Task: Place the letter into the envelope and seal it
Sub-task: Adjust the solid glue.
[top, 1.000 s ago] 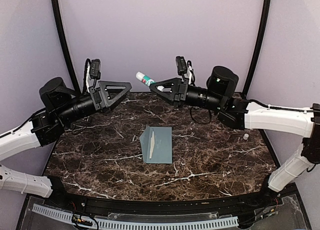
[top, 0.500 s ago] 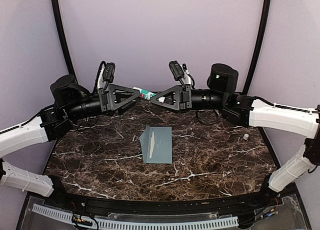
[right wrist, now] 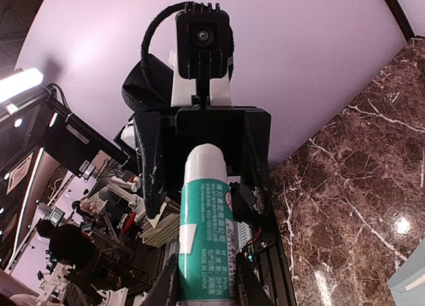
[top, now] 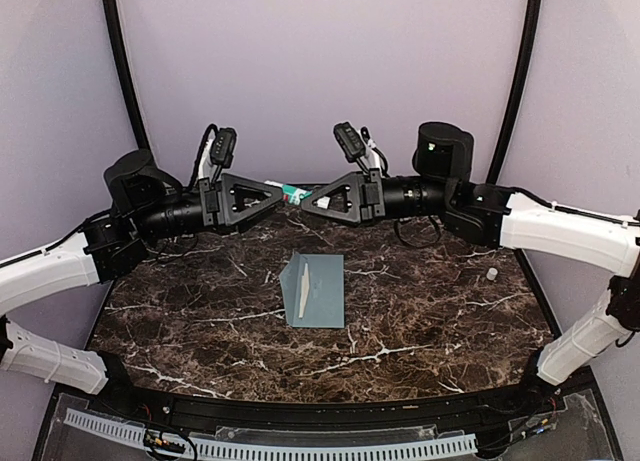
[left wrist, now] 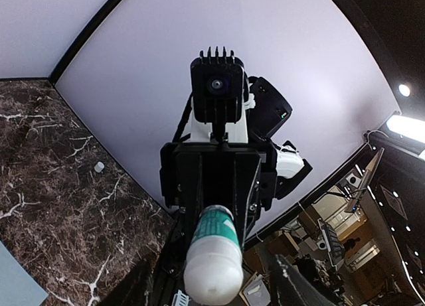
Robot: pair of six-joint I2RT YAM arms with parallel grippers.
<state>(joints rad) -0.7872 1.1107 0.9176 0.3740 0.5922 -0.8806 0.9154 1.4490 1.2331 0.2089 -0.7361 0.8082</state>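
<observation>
The pale teal envelope (top: 322, 291) lies flat mid-table, with a narrow pale strip (top: 302, 286) raised along its left part. The letter is hidden. High over the back of the table my two grippers face each other tip to tip. My right gripper (top: 306, 202) (right wrist: 202, 283) is shut on the green-and-white glue stick (top: 293, 192) (right wrist: 206, 213). The stick's white end (left wrist: 212, 273) reaches in between the fingers of my left gripper (top: 280, 197) (left wrist: 212, 293). Those fingers stand on either side of it with a gap showing, open.
A small white cap (top: 491, 274) (left wrist: 99, 166) lies on the dark marble table (top: 420, 321) near its right edge. A black arch frame and lilac walls close off the back. Both arms stretch across the rear of the table.
Both arms have shifted a little, bringing their grippers closer together. The stick's end now lies between the left fingers, which have narrowed. The envelope has not moved.
</observation>
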